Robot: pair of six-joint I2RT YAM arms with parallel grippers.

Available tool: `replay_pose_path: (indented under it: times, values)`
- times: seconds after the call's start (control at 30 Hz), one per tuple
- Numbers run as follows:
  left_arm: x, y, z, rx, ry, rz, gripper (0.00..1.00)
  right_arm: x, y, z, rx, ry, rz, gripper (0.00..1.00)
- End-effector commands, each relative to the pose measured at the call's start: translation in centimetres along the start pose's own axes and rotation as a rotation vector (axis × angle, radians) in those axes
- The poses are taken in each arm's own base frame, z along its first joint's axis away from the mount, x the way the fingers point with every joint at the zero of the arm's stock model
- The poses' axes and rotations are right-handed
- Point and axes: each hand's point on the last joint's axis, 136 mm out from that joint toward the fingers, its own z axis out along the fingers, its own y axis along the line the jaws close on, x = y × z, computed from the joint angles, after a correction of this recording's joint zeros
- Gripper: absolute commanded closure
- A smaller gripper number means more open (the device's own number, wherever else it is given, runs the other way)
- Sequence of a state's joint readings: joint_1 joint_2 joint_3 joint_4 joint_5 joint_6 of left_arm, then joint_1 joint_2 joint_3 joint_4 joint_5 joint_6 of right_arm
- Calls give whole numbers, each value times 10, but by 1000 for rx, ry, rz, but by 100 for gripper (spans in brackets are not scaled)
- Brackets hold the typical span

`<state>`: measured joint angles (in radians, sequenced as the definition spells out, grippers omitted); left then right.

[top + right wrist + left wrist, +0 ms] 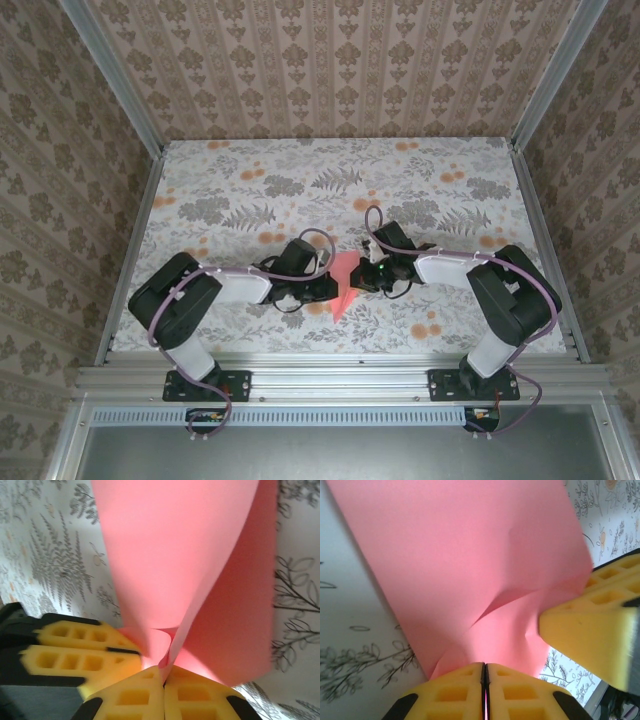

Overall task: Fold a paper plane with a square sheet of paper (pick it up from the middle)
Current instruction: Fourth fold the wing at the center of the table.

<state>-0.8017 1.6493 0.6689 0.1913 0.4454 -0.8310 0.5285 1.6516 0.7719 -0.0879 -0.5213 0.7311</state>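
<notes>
floral-printed tabletop (250, 200) lies under the arms in the top view, walled on three sides by patterned wallpaper (330, 60) and edged with aluminium rails (340, 375). both arms reach inward and meet near the table's middle, toward the near edge. between them is the pink sheet of paper (345, 288), bent up off the surface, one pointed corner aimed at the near rail. the left gripper (326, 288) touches its left side and the right gripper (366, 278) its right side.

from the left wrist, the yellow pads (455, 695) are pressed together with a thin line of pink caught in the seam, so this gripper is clamped on the sheet's edge. the paper rises from there as a broad surface with a curved crease across its middle. the right gripper's yellow finger (590, 630) presses into the paper at the right (blurred, so its exact hold is unclear from here).

from the right wrist, its own pads (195, 695) are closed too, pinching the paper where two layers meet in a curled fold. the left gripper's fingers (75, 652) lie just beside that fold on the left.
</notes>
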Motion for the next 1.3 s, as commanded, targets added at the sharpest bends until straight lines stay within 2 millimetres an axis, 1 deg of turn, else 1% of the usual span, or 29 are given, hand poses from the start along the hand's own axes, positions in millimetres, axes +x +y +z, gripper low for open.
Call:
replay_pose_path:
  times: [0.0,0.13,0.3,0.53,0.8,0.93,1.1,1.2,1.27]
  values:
    - [-17,-16,-20,2,-45,62,87,2,-6,-10,48,-15,-22,93]
    - [-15,-16,-28,-11,-47,72,86,2,-10,-13,45,-32,-11,93]
    - [-9,-15,-31,-12,-32,73,85,4,-14,-13,46,-32,-5,93]
    - [0,-10,-25,-25,-2,79,86,8,-25,-11,52,-31,14,93]
    - [2,-10,-13,-31,28,91,87,11,-34,-11,58,-27,28,93]
    - [4,-10,-5,-34,43,96,88,11,-33,-11,53,-29,27,93]
    - [4,-17,0,-26,49,109,88,10,-31,-12,48,-29,22,93]
    - [0,-16,-4,-42,27,108,88,9,-30,-12,46,-28,19,93]
    - [-5,-8,-13,-111,-17,97,87,10,-31,-11,46,-26,20,93]
